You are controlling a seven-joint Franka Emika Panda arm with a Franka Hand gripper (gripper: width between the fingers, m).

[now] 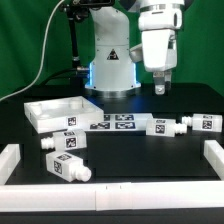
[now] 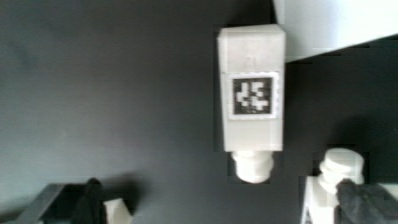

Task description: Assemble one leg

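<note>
While the leg (image 1: pixel 160 126) lies flat near the counter's (image 1: pixel 130 155) middle, toward the exterior view's right, the hand (image 1: pixel 160 88) hovers directly above, apart from it. Only the wrist view shows its fingers (image 2: pixel 68 203) spread wide and empty; only the exterior view shows another leg (image 1: pixel 68 168) by the front corner on its left.

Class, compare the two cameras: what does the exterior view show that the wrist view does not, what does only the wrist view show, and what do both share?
Only the exterior view: the tabletop, two front legs and the arm's base. Only the wrist view: the tag close up, and the fingers set wide apart. Both: the gripper hovering over one leg, not touching it.
</note>
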